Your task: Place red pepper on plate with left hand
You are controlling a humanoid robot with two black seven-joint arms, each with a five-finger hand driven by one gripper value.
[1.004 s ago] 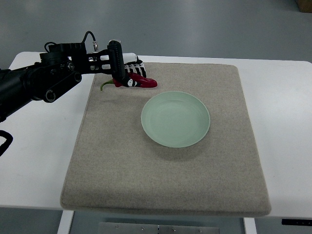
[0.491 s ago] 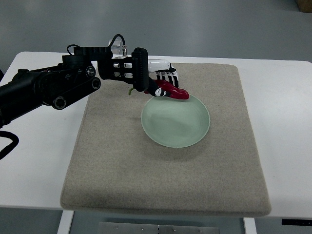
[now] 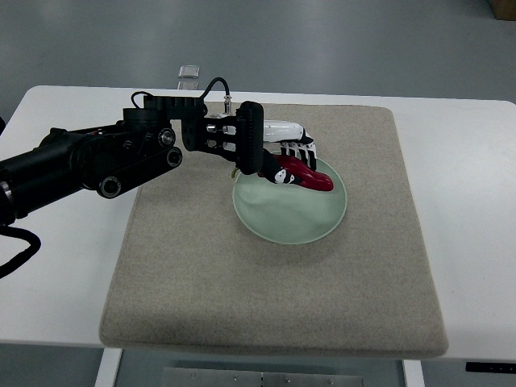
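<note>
Left hand (image 3: 292, 160) over the plate, clamped on the red pepper.

The fingers are wrapped around the stem half of the red pepper (image 3: 306, 173), whose pointed tip juts out to the right above the far part of the pale green plate (image 3: 278, 218), which sits on a grey mat (image 3: 266, 298) on the white surface (image 3: 459, 161). The pepper looks light, glossy and probably slick, firm yet bruisable, so a gentle hold across its thick middle suits it best. The plate looks breakable, so a low release seems wise.

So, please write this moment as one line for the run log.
left hand: shut on red pepper | position: over plate | release: not yet
</note>
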